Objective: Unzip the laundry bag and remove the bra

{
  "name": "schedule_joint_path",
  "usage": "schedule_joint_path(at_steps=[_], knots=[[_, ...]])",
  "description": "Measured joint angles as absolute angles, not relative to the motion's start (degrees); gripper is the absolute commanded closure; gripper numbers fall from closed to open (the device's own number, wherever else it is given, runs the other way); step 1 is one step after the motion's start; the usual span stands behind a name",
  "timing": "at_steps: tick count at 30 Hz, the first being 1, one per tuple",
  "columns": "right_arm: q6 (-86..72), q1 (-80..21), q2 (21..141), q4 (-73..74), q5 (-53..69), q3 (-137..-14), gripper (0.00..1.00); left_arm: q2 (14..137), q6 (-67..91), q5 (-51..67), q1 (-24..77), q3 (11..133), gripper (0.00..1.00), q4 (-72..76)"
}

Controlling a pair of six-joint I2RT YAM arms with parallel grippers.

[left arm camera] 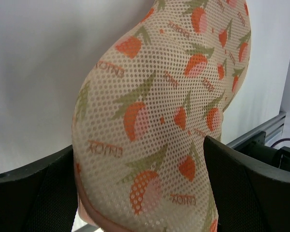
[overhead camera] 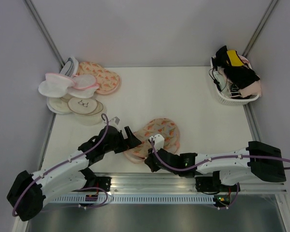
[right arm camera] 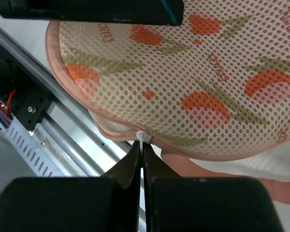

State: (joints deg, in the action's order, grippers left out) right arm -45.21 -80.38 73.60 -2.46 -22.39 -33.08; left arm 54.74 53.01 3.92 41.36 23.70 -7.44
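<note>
Though soft, peanut-shaped mesh laundry bag [overhead camera: 162, 130]

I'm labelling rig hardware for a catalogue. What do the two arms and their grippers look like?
The left arm and right arm share white links, bulky black joint housings and a purple cable running alongside each. The left gripper has broad matt-black fingers; the right gripper, black fingers tapering to thin tips.

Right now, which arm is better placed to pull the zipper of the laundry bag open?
The right: the right gripper is shut on the white zipper pull, while the left gripper is open around the laundry bag, not clamping it.
</note>
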Motion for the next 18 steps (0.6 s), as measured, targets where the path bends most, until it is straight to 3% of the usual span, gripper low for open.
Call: schedule_joint_path(at_steps=[9,18], knots=[[-43.77,-78.54,77.38,-5.23,-20.08,-33.26,0.99,33.10,58.37,-7.60,41.36,21.50,0.01,-22.24],[-44.69,-76.75,76.90,-4.86,-20.91,-33.08,1.00,30.24,64.45,-3.95,41.32,16.40,0.00,-22.20]])
